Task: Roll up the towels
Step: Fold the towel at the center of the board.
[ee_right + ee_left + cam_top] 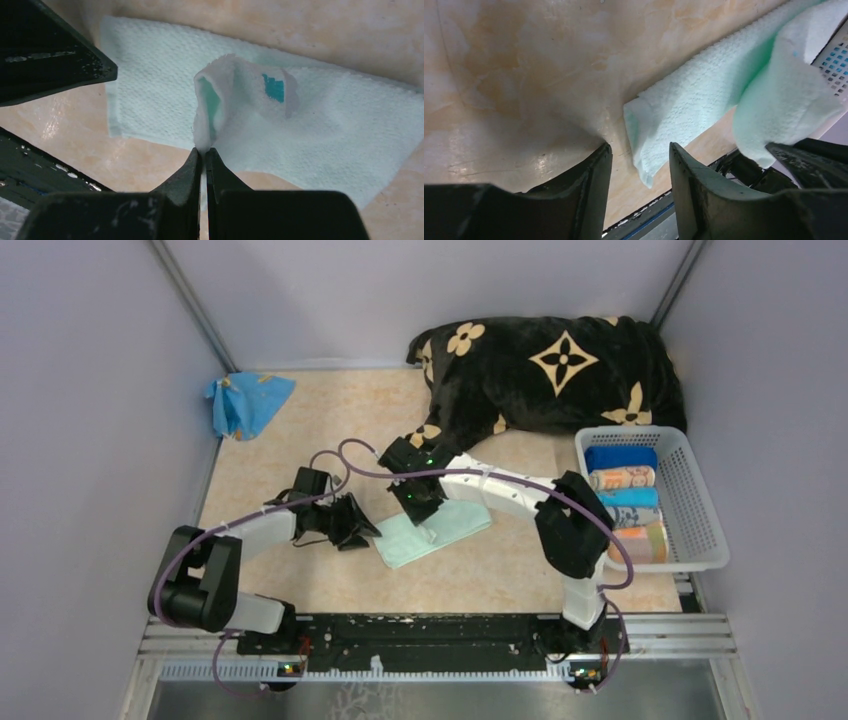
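Note:
A mint green towel (pixel 432 531) lies flat on the beige table, between the two grippers. My right gripper (pixel 204 151) is shut on a pinched-up fold of this towel (pixel 300 125), lifting its edge; it shows in the top view (pixel 418 502) over the towel's middle. My left gripper (pixel 639 156) is open, its jaws either side of the towel's near corner (pixel 684 107) without gripping it; it shows in the top view (pixel 360 530) at the towel's left end. Several rolled towels (pixel 622 502) lie in a white basket (pixel 700 530). A blue towel (pixel 245 400) lies crumpled at the far left.
A big black blanket with beige flowers (pixel 550 375) lies at the back right, behind the basket. The black rail of the arm bases (pixel 420 635) runs along the near edge. Grey walls close in the left, back and right sides.

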Tool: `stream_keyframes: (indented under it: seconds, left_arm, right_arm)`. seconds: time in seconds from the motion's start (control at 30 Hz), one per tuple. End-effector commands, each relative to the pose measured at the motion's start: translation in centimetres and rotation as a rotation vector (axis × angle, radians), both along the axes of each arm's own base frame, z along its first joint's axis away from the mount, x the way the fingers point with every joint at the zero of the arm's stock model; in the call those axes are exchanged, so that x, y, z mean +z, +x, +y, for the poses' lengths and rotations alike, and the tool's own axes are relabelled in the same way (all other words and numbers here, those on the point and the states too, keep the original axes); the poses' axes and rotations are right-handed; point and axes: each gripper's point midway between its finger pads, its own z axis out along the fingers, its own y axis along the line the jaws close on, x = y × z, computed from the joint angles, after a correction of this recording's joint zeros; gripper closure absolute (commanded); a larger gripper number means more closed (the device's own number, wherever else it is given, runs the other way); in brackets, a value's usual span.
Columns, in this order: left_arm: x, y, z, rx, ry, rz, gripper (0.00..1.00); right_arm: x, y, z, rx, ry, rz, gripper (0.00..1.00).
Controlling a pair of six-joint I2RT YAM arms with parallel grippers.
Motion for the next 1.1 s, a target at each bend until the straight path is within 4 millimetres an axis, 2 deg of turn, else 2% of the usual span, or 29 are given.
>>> stream_keyframes:
  seconds: [0.0, 0.17, 0.33, 0.73, 0.9, 1.07]
  left_arm:
    - [-1.5, -0.9, -0.2, 0.002, 0.009, 0.036, 0.51]
    - [-2.3, -1.5, -0.5, -0.008, 0.012, 0.056, 0.66]
    - [-2.6, -1.7, -0.5, 0.0, 0.015, 0.061, 0.74]
    - [-3.1, -2.3, -0.3, 0.018, 0.027, 0.067, 0.79]
    - [-3.3, -2.6, -0.2, 0.023, 0.029, 0.074, 0.79]
    - [-3.5, -2.7, -0.1, 0.024, 0.034, 0.074, 0.79]
  right_arm:
    - [1.2, -1.2, 3.7, 0.02, 0.07, 0.016, 1.0]
    - [0.5, -2.3, 5.2, 0.048, 0.066, 0.052, 1.0]
    - [0.1, -3.1, 5.6, 0.049, 0.064, 0.084, 1.0]
    - [-0.4, -3.3, 7.9, 0.016, 0.138, 0.131, 1.0]
    - [-1.6, -3.5, 8.5, 0.011, 0.142, 0.158, 1.0]
    - [-1.8, -3.7, 9.3, 0.019, 0.176, 0.18, 1.0]
